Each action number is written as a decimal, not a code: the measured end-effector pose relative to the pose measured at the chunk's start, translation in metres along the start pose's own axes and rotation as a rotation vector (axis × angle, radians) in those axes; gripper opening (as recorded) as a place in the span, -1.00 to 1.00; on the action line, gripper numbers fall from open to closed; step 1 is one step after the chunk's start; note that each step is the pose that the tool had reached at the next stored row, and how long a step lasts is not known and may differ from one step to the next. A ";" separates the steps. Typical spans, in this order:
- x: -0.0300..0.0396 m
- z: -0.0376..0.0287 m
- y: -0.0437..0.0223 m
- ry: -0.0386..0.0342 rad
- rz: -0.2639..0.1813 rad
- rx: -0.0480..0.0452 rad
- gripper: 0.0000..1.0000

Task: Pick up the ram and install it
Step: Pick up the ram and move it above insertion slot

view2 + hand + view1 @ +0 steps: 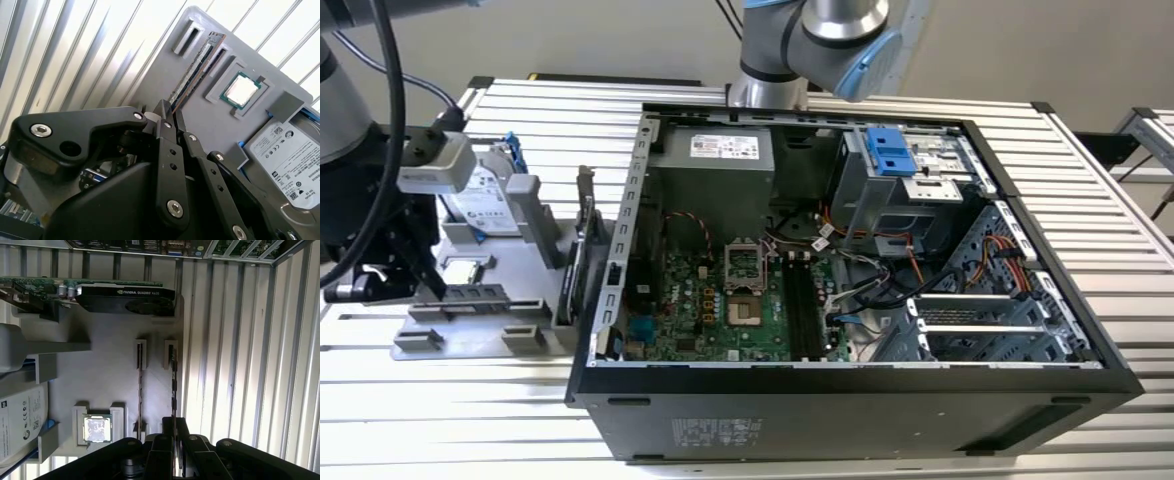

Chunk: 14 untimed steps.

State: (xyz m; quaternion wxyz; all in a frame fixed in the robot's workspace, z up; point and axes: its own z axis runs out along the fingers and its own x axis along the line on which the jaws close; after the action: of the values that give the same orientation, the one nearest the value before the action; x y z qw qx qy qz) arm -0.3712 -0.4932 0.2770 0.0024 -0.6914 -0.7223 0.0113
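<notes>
Gripper [170,114] is clamped narrow on one end of the ram [196,67] (it's lifted clear of the grey holder [220,131]).

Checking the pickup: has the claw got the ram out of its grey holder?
Probably yes. The claw is right at the end of the ram, which it holds clear of the holder, nothing between them. The processor and hard drive lie off to one side.

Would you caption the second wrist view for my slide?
Gripper holding one end of the ram above its grey holder.
</notes>
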 end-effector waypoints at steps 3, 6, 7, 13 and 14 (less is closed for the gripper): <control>0.0000 -0.0014 -0.0001 0.0000 0.000 0.0001 -1.00; 0.0000 -0.0026 -0.0001 -0.0001 0.000 0.0000 -1.00; 0.0000 -0.0029 -0.0001 0.0000 0.000 0.0000 -1.00; -0.0001 -0.0055 -0.0002 -0.0001 0.000 0.0001 -1.00; -0.0001 -0.0060 -0.0002 -0.0001 0.000 0.0001 -1.00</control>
State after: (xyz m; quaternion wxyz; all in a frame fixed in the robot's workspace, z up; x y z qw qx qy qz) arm -0.3713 -0.4932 0.2830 0.0024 -0.6914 -0.7224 0.0114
